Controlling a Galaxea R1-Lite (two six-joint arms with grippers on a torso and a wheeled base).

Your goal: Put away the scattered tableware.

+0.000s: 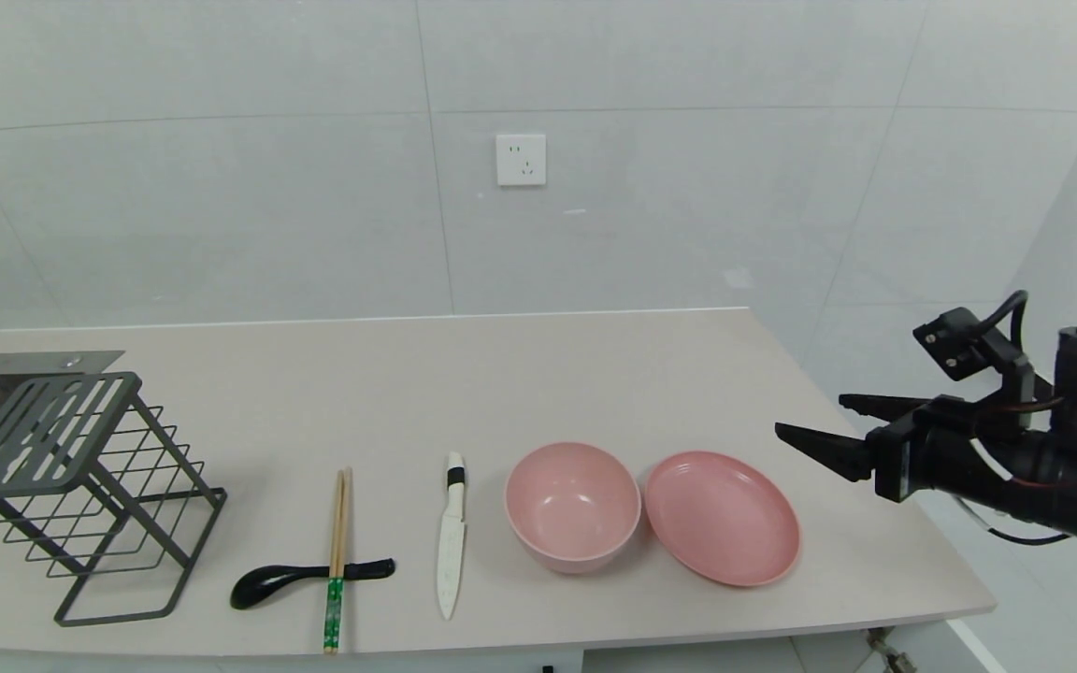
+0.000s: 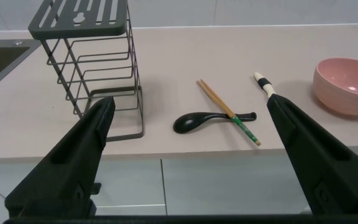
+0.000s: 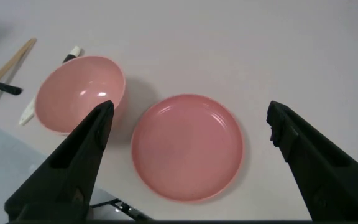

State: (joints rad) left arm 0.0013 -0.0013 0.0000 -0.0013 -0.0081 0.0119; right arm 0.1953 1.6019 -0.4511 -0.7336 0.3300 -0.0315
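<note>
- Five pieces loose on table (image 1: 595, 374): plate (image 1: 721, 517) just right of bowl (image 1: 571, 505); knife (image 1: 451, 537), chopsticks (image 1: 339, 551), spoon (image 1: 263, 581) left of it.
- Rack (image 1: 43, 439) farthest left of bowl, probably their destination.
- Right end effector (image 1: 810, 414), left end effector (image 2: 190, 102): spread apart, ready to grasp.

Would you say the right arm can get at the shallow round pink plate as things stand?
Likely yes: the open right end effector faces the shallow round pink plate, nothing between them.
</note>
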